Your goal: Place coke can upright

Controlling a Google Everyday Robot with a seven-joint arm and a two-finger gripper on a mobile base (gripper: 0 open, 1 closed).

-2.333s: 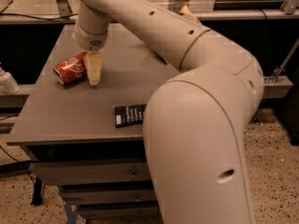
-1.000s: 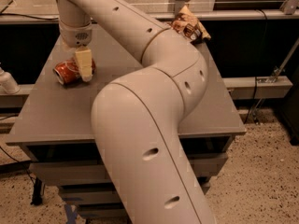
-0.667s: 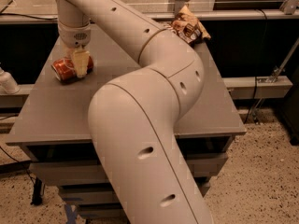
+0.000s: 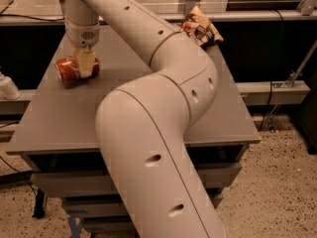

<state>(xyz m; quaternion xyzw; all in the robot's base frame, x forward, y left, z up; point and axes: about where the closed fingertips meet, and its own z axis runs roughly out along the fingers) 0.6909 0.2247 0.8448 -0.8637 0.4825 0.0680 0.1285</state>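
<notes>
The coke can (image 4: 66,69) is a small red can lying on its side at the far left of the grey table (image 4: 54,128). My gripper (image 4: 85,64) reaches straight down from the wrist onto the can's right half and hides part of it. The can rests on the table top, not upright. My large cream arm sweeps across the middle of the camera view and covers much of the table.
A brown-and-cream crisp bag (image 4: 200,30) lies at the table's far right corner. A white object (image 4: 7,88) sits off the table's left edge. A metal rail runs behind the table. Speckled floor lies below on the right.
My gripper has moved left from beside the can and come down over it. The arm has swung across the table and now covers the dark packet. The can has stayed on its side.
</notes>
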